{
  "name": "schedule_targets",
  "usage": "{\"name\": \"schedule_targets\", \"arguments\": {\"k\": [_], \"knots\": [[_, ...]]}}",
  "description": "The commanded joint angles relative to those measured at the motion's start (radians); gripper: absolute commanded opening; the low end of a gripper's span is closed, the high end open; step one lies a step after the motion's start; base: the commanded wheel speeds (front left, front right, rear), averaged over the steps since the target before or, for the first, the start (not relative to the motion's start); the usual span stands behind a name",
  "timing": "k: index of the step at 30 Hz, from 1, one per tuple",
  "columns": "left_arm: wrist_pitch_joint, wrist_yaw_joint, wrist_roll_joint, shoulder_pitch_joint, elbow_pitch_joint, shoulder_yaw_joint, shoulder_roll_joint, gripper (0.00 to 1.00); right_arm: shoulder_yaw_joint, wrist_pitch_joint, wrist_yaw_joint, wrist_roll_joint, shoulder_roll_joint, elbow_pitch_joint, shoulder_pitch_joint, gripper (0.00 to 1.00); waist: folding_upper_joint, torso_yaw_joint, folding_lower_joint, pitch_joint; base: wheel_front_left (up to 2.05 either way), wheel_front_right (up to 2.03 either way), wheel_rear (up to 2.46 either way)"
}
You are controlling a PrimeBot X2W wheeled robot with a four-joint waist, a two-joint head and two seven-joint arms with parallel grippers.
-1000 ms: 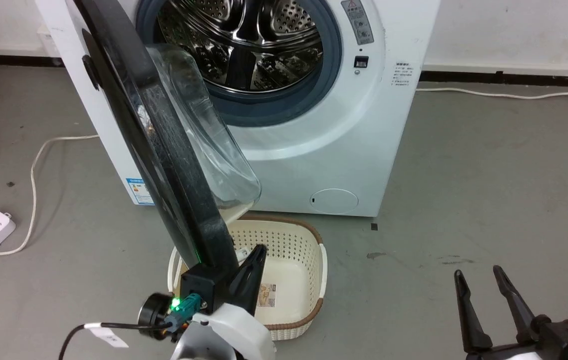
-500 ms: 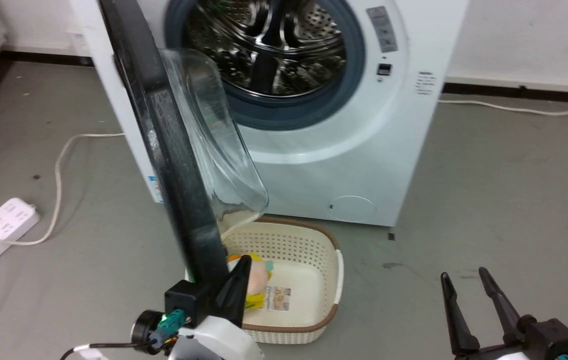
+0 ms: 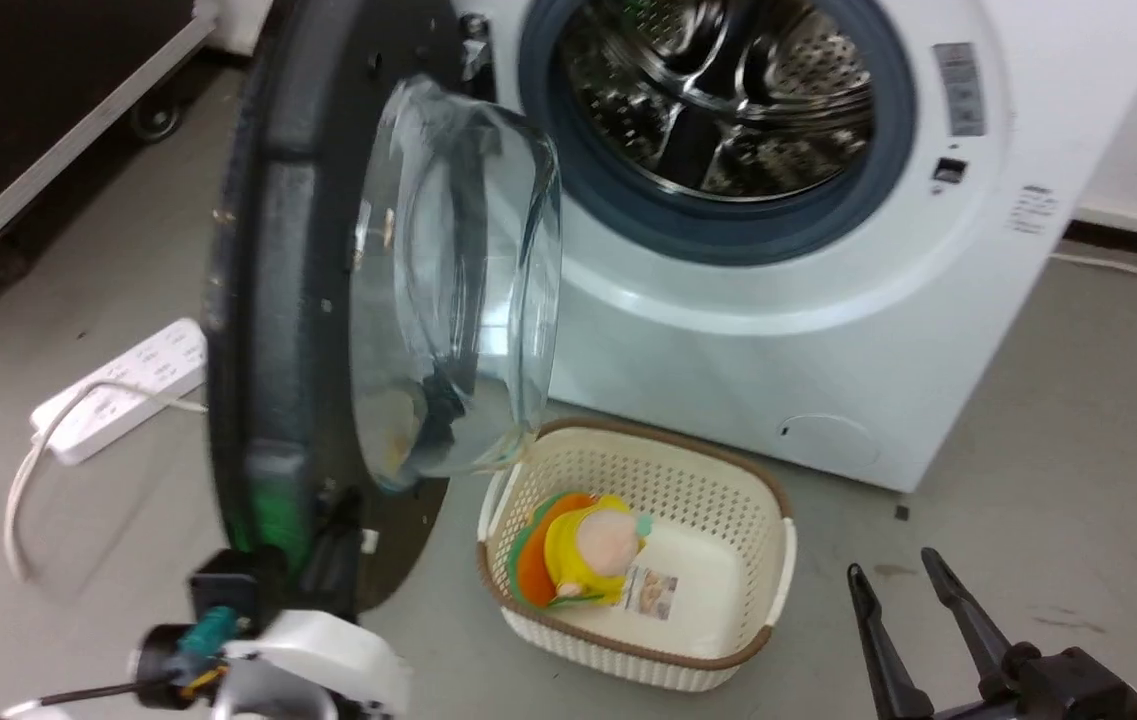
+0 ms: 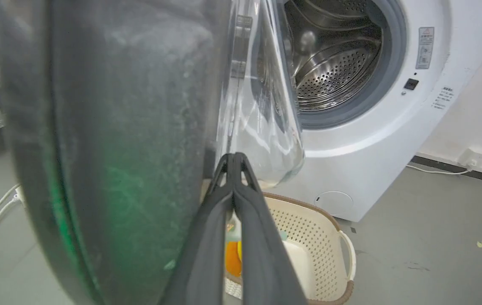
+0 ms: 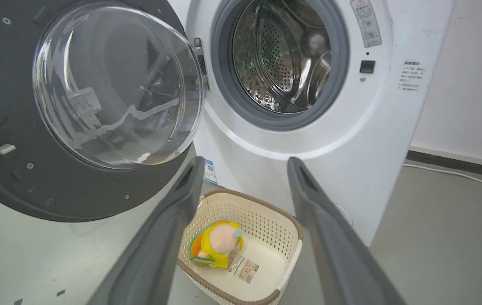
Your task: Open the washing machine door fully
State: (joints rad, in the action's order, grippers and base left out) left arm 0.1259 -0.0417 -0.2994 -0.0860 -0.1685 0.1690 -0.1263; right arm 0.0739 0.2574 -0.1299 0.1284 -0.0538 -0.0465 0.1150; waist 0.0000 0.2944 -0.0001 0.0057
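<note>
The washing machine door (image 3: 263,300) is seen swung out on its hinge at the left of the washing machine (image 3: 778,340), well clear of the grey-ringed drum opening (image 3: 718,100). In the head view the door is seen at a slant, with its black ring and the bulging glass bowl (image 3: 448,280) turned toward the machine.

In the right wrist view the inner face of the door (image 5: 7,182) is shown almost flat-on, with its screws, the bowl and the hinge (image 5: 199,63) plainly seen. In the left wrist view the door (image 4: 118,148) is seen edge-on and blurred, tinged with green light.

The left end effector (image 4: 232,159) is closed, its two fingertips pressed together with nothing held between them. It is placed just beside the door's lower rim, on the inner side. Whether it touches the door cannot be told.

The right end effector (image 3: 890,565) is held wide apart and empty, low at the right and well away from the door. Between its fingers (image 5: 168,220) in the right wrist view a cream basket (image 5: 249,197) is seen on the floor before the machine, with a yellow plush toy (image 5: 219,243) lying in it.

A white power strip (image 3: 118,385) is shown on the floor to the left of the door in the head view.
</note>
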Motion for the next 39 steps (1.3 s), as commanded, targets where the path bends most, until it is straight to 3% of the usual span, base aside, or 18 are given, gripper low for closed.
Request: {"name": "schedule_targets", "arguments": {"k": [1, 12, 14, 15, 25, 32, 39], "knots": [[0.009, -0.007, -0.012, -0.018, 0.001, -0.025, -0.021, 0.00, -0.003, 0.004, -0.001, -0.011, 0.004, 0.007, -0.001, 1.00, 0.0000, 0.035, 0.0001, 0.039, 0.00, 0.00, 0.00], [0.017, -0.002, -0.067, -0.142, -0.069, -0.158, -0.148, 0.00, 0.018, 0.004, -0.001, -0.095, -0.008, 0.020, -0.058, 1.00, 0.0000, 0.079, 0.0001, 0.220, 0.00, 0.00, 0.00], [0.021, -0.006, -0.073, -0.170, -0.092, -0.190, -0.183, 0.00, 0.014, 0.004, -0.001, -0.100, -0.020, 0.025, -0.068, 1.00, 0.0000, 0.074, 0.0001, 0.251, 0.00, 0.00, 0.00], [0.028, -0.006, -0.087, -0.220, -0.133, -0.234, -0.232, 0.00, 0.000, 0.004, -0.001, -0.101, -0.040, 0.027, -0.075, 1.00, 0.0000, 0.071, 0.0001, 0.289, 0.00, 0.00, 0.00], [0.029, 0.039, -0.150, -0.436, -0.332, -0.340, -0.399, 0.00, -0.024, -0.011, -0.001, -0.105, -0.109, 0.067, -0.106, 1.00, 0.0000, 0.052, 0.0001, 0.408, 0.00, 0.00, 0.00], [0.078, 0.077, -0.151, -0.543, -0.491, -0.340, -0.453, 0.00, -0.068, -0.029, -0.001, -0.109, -0.110, 0.084, -0.109, 1.00, 0.0000, 0.044, 0.0001, 0.425, 0.00, 0.00, 0.00], [0.126, 0.099, -0.124, -0.568, -0.568, -0.318, -0.445, 0.00, -0.106, -0.026, -0.001, -0.106, -0.087, 0.073, -0.121, 1.00, 0.0000, 0.038, 0.0001, 0.392, 0.00, 0.00, 0.00]]}}
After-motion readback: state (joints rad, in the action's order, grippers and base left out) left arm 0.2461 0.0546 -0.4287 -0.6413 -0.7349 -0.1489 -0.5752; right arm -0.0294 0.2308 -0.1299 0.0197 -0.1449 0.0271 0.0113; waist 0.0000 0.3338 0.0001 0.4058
